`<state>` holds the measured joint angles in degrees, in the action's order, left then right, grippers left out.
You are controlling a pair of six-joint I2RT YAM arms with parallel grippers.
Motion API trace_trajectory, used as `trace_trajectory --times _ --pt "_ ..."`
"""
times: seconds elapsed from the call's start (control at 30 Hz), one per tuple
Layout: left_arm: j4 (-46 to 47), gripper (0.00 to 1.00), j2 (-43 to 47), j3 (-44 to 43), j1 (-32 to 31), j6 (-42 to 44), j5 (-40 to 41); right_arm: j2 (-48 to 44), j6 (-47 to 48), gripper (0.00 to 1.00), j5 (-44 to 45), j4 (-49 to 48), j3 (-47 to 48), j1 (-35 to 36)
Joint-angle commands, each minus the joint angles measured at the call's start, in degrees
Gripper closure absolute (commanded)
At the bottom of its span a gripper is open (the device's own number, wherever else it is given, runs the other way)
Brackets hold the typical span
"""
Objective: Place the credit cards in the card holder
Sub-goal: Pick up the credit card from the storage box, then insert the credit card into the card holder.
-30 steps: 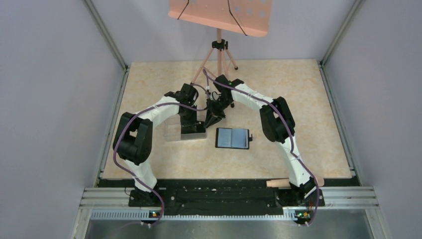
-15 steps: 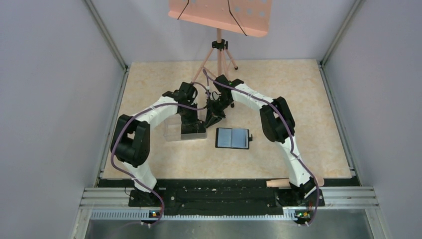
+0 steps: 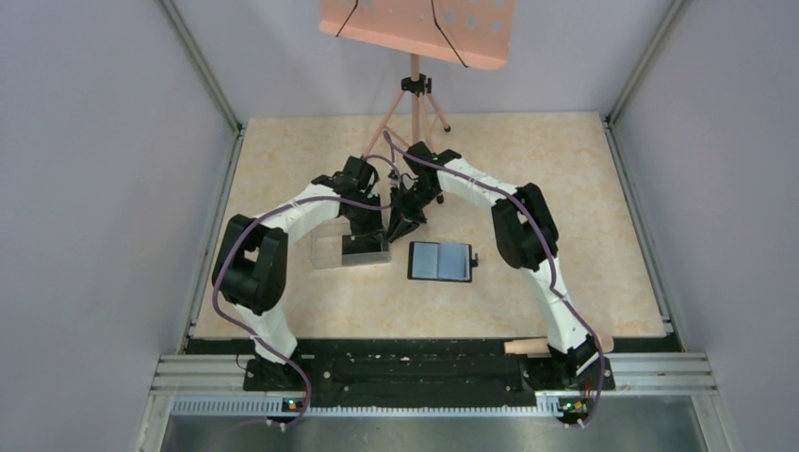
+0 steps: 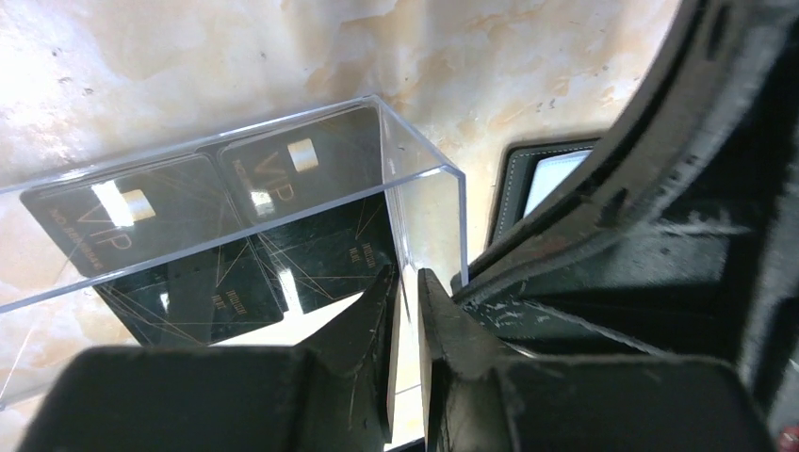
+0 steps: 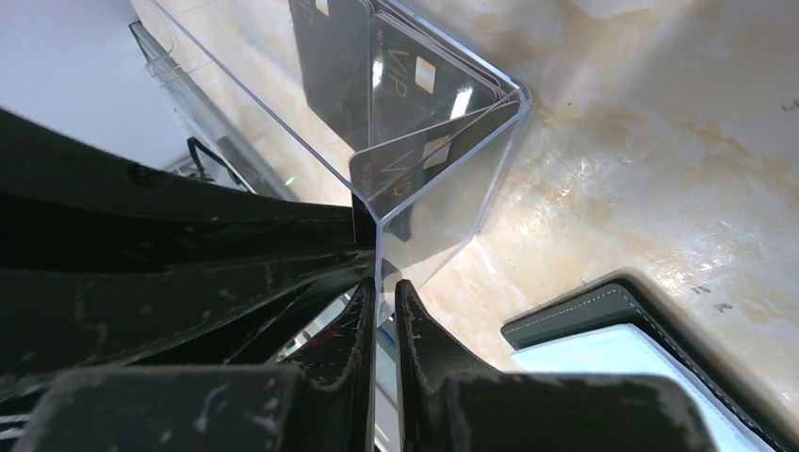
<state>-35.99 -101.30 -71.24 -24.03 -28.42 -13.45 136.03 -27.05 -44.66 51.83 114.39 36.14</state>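
At mid-frame, my right claw (image 5: 382,311) clamps the clear box (image 3: 325,250), my left claw (image 4: 405,301) straddles its wall, grip unclear, so I should steady it before lifting credit cards (image 4: 236,188).

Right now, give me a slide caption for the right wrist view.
Right gripper pinches a wall of the clear box; credit cards inside, card holder open alongside.

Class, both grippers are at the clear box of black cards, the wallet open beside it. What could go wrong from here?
The right gripper pinches only a thin wall of the clear box at its corner, so it could slip or tip. The credit cards sit loose inside and might spill short of the card holder. The left gripper crowds the same end, so fingers may collide.
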Motion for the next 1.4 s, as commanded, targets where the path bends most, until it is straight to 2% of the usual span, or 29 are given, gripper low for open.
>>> trace_trajectory --times 0.0,0.1,0.2,0.37,0.43,0.67,0.87,0.97,1.17,1.27,1.37 --pt "0.6 0.83 -1.4 -1.0 -0.2 -0.7 -0.1 0.4 0.7 1.0 -0.7 -1.4 -0.1 1.4" --pt "0.5 0.87 -1.7 -0.5 -0.2 -0.9 0.2 0.3 0.7 1.0 -0.6 -1.4 -0.2 1.4" --pt "0.1 1.0 -1.9 -0.6 -0.2 -0.8 0.3 0.3 0.7 1.0 -0.5 -1.4 0.1 1.4" --pt "-1.0 1.0 0.8 -1.4 -0.2 -0.7 1.8 -0.7 1.0 1.0 0.1 -1.4 0.7 1.4" --pt "-2.2 1.0 2.7 -2.5 -0.2 -0.4 2.9 -1.6 1.3 0.96 0.9 -1.5 1.1 1.4" --pt "-7.6 1.0 10.3 -6.0 -0.2 1.3 8.7 -6.8 2.5 0.67 4.8 -2.0 0.5 1.0" --pt "-3.5 1.0 18.7 -2.7 -0.1 2.2 8.5 -14.2 2.5 0.52 7.3 -6.4 -7.8 -0.6" --pt "4.1 1.0 22.7 1.5 0.3 2.0 2.4 -18.8 2.4 0.47 8.4 -9.2 -14.4 -2.3" --pt "23.2 1.0 23.9 9.0 0.4 -2.1 -18.3 -25.9 3.4 0.45 9.9 -11.6 -28.8 -7.7" --pt "24.7 1.0 20.6 8.7 0.0 -4.2 -23.6 -28.6 4.1 0.45 10.8 -12.0 -34.5 -10.4" --pt "24.9 1.0 17.9 8.3 -1.0 -5.3 -24.6 -30.5 4.8 0.46 11.3 -12.0 -39.3 -12.2"
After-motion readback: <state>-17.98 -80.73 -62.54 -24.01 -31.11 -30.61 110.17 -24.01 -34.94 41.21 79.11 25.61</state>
